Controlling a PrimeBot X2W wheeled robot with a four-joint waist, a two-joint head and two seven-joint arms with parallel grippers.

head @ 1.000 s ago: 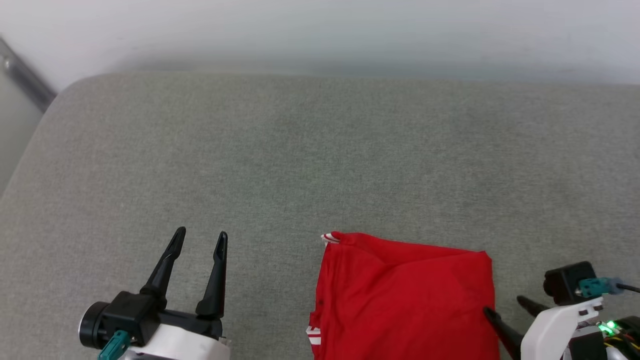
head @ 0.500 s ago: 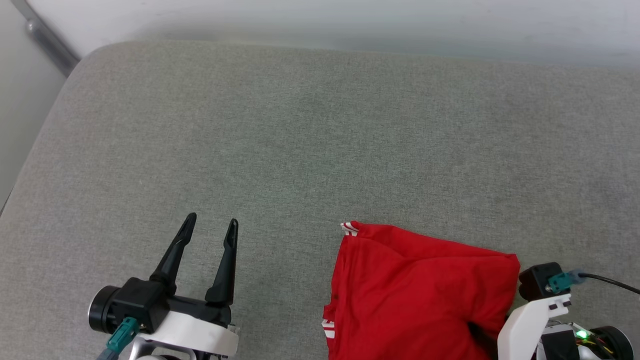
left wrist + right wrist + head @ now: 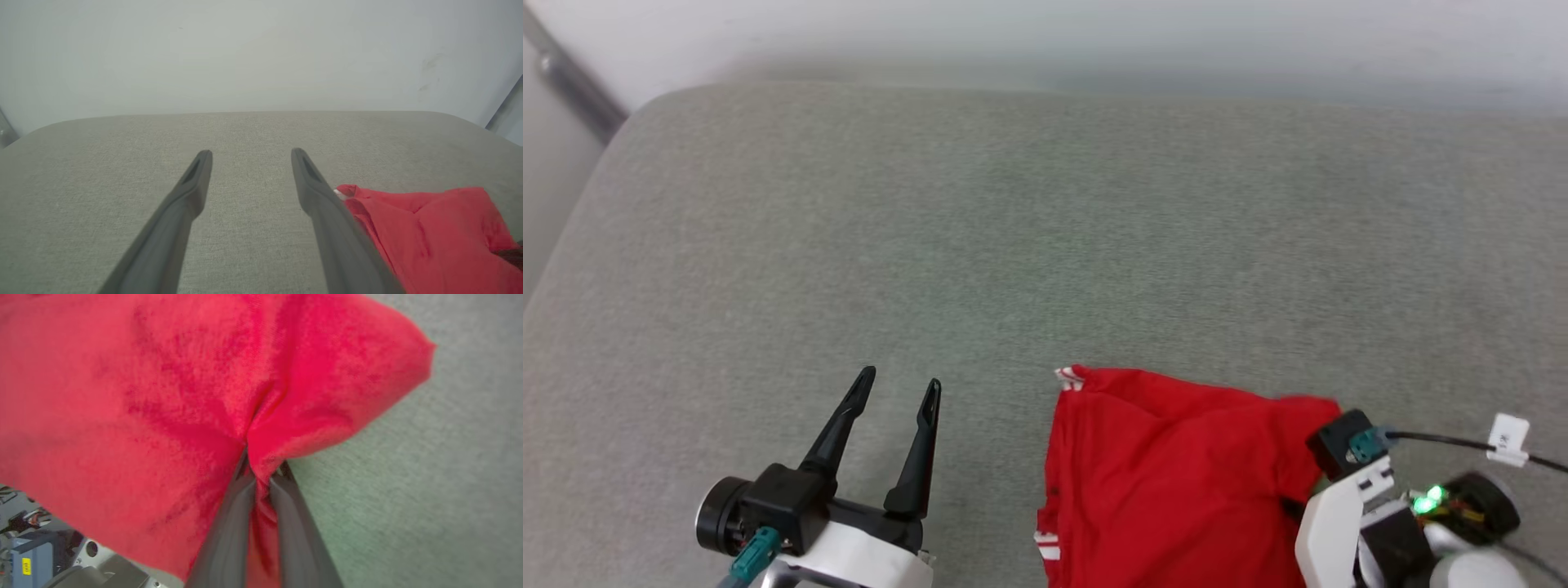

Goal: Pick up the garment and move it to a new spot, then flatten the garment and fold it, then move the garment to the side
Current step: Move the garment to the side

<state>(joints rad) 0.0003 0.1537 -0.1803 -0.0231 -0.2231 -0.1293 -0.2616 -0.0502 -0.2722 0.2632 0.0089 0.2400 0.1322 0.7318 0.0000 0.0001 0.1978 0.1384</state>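
Seems the last step: shifting the folded garment aside; found lying at the near edge of the grey cushion, right of its middle; clamped at its right border by the right gripper, cloth bunched between closed fingers; over the cushion's near left, spread and empty, the left gripper; next probably calls for a low, steady carry, lest the fold spill; soft, limp red knit, roughly square; coarse-woven, round-cornered cushion.

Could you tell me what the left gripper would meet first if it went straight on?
Probably nothing nearby: the left gripper points over bare cushion toward the wall, with the garment off to its right.
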